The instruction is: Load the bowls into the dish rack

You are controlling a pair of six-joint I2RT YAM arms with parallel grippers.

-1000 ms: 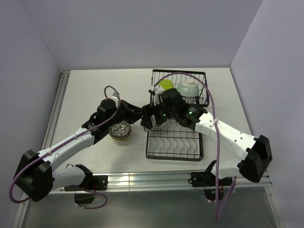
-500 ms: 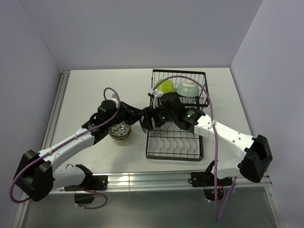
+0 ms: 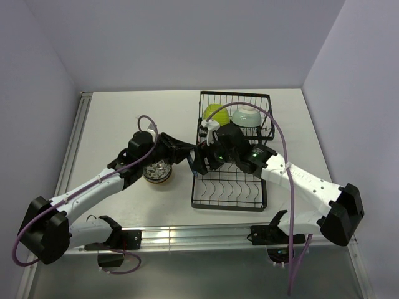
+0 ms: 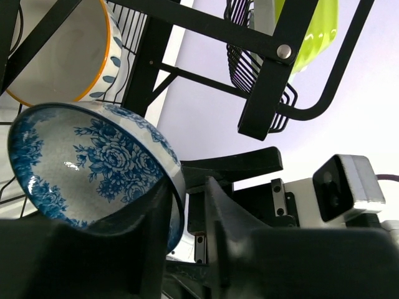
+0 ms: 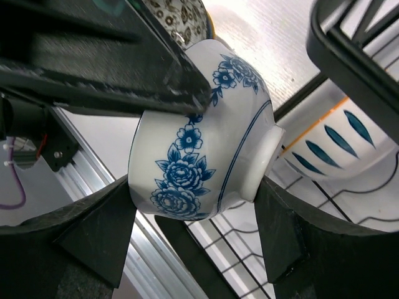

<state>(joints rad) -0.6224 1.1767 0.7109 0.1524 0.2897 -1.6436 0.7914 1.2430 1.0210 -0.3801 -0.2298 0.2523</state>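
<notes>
From the top camera, the left pincer (image 3: 189, 152) and the right pincer (image 3: 201, 161) met tip to tip at frame centre, just beside the left edge of the dish rack (image 3: 228, 207). Whatever passed between them was hidden there. A lime green bowl (image 3: 215, 112) and a pale mint bowl (image 3: 247, 115) sat in the raised basket end, upper centre. A dark patterned bowl (image 3: 157, 170) sat on the table (image 3: 118, 118) under the left arm.

The left wrist view showed a blue floral bowl (image 4: 93, 168) at lower left. Its rim lay between that pincer's fingers, which stood narrow with a sliver of gap on the outer side. At upper left, a leaf-marked bowl (image 4: 56, 56) with an orange rim lay in the rack.

In the right wrist view, the right pincer clamped the floral bowl at centre frame, one finger at the rim side and one on the foot.

This looked like a hand-over. Next, the left fingers would need to slide clear of the rim without tugging. The right arm could then carry the bowl over the rack's edge into a free slot.
</notes>
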